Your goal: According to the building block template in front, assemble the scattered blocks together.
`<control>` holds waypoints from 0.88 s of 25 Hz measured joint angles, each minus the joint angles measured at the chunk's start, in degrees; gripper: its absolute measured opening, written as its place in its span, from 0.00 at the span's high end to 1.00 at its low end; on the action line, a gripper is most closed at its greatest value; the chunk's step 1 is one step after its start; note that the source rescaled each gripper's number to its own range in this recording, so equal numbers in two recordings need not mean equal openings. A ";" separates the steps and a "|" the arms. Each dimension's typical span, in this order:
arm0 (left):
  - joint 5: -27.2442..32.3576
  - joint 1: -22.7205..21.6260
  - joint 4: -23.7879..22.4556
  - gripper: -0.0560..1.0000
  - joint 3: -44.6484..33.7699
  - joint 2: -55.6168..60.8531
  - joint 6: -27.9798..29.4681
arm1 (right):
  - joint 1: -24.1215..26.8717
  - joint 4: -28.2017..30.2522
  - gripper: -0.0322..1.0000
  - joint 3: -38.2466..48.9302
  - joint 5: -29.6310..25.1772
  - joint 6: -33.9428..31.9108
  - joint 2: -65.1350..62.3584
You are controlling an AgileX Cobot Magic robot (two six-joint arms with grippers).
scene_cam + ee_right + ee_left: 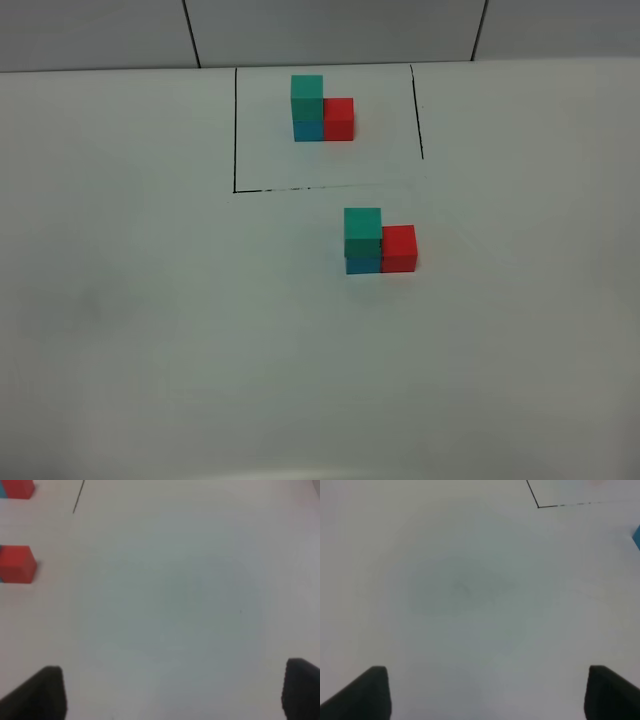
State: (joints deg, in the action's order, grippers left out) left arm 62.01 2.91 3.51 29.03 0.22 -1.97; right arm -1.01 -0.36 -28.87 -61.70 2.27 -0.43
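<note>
Pale grey-white matte counter [150, 330] filling the exterior high view, with a tiled wall behind. Toward the far edge, the building block template [322, 108]: teal-green cube stacked on a blue cube, red cube touching alongside on the right, all standing inside thin black drawn lines [235, 130] that frame them on the left, near and right sides. Nearer the camera, just outside the near line and slightly right of the template, the scattered blocks [379, 241] already joined in the same layout: small matte teal-green cube [362, 232] upright atop small matte blue cube [363, 264], small matte red cube [398, 248] touching the blue one on its right side. Cluster and template near each other but apart, separated by the near black line. No arm visible in the exterior high view. In the left wrist view, left claw [487, 692] hanging above bare counter, dark fingertips [367, 692] spread wide apart with nothing between, a corner of the black lines and a sliver of blue at the picture's edge. In the right wrist view, right claw [172, 692] likewise spread wide and holding nothing, dark fingertips [42, 692] at the picture's corners, the red cube well away at the edge, a second red patch beyond it beside a black line.
</note>
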 joint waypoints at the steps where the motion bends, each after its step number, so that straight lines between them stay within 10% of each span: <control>1: 0.00 0.00 0.00 0.22 0.00 0.00 0.00 | 0.00 0.00 0.25 0.00 0.00 0.00 0.00; 22: 0.00 0.00 0.00 0.22 0.00 0.00 0.00 | 0.00 0.00 0.25 0.00 0.00 0.05 0.00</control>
State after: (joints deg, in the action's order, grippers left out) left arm 62.01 2.91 3.51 29.03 0.22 -1.97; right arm -1.01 -0.36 -28.87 -61.70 2.32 -0.43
